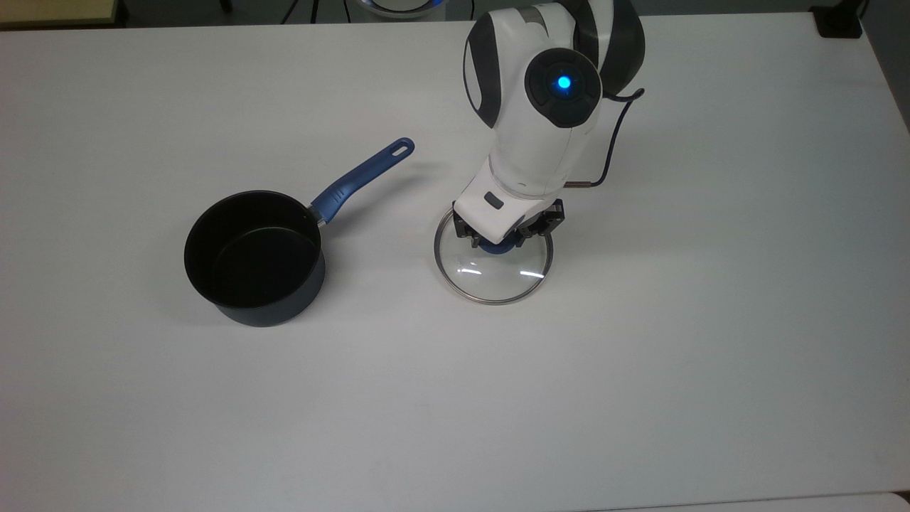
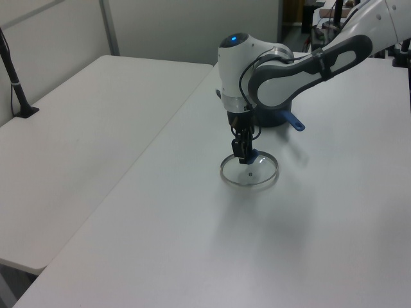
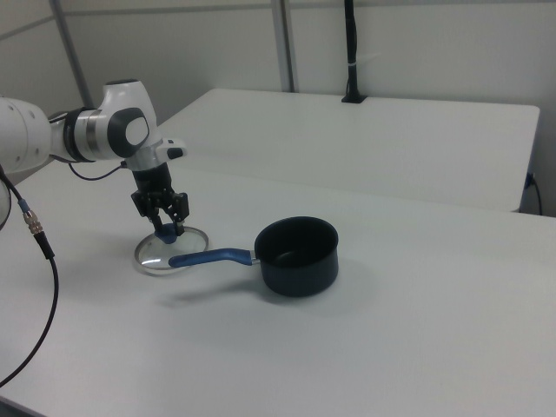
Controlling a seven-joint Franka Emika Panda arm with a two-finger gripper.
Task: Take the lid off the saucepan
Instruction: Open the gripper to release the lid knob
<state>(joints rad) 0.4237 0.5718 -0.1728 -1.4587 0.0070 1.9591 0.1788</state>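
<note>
With the lid (image 1: 493,267) flat on the table (image 1: 711,320) at the top view's centre, right of the open saucepan (image 1: 254,257), the gripper (image 1: 505,239), closed on its blue knob (image 1: 495,247), should part its fingers fully before lifting straight up.

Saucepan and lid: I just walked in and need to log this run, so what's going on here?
The arm's hand is down at the blue knob of the glass lid, which sits low on the white table, apart from the saucepan on the top view's left. The saucepan is open and looks empty, so the lid is already off.
</note>
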